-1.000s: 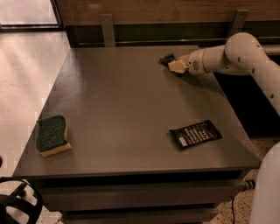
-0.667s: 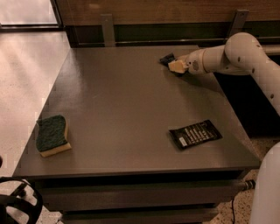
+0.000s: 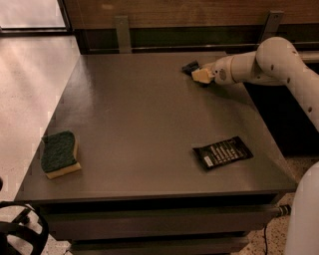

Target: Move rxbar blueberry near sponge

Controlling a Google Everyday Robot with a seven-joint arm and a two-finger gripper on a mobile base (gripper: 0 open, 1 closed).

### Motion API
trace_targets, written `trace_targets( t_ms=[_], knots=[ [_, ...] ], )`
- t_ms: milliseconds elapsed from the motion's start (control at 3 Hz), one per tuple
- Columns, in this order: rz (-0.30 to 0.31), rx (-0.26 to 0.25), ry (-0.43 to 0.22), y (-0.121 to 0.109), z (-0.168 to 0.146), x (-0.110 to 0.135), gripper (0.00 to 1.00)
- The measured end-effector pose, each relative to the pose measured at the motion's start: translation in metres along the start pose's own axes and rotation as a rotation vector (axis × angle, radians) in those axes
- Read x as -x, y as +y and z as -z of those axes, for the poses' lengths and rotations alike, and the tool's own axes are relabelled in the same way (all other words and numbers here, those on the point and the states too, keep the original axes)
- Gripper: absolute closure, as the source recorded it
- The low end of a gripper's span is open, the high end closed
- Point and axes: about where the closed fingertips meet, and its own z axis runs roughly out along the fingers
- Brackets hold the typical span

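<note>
The rxbar blueberry (image 3: 190,66) lies at the lower right of the frame, at the near side of the tabletop (image 3: 139,114), well apart from the sponge (image 3: 60,153) at the lower left. The carry across is not yet done. The gripper (image 3: 202,75) sits well away from the bar, not touching it. The arm reaches in low from the right, forearm nearly level.

A dark grey, square, matte table (image 3: 134,124) fills the view. Pale speckled stone floor (image 3: 30,84) lies to its left, brightly lit. Behind runs a brown wood-panelled wall (image 3: 189,7) with two grey metal uprights (image 3: 123,32). The gripper (image 3: 202,74) is low over the table's far right.
</note>
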Motion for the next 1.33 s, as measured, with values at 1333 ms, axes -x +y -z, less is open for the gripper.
trace_targets(
  t_ms=[1333],
  knots=[
    [0.113,-0.085,0.048,-0.001,0.041,0.041,1.0]
  ],
)
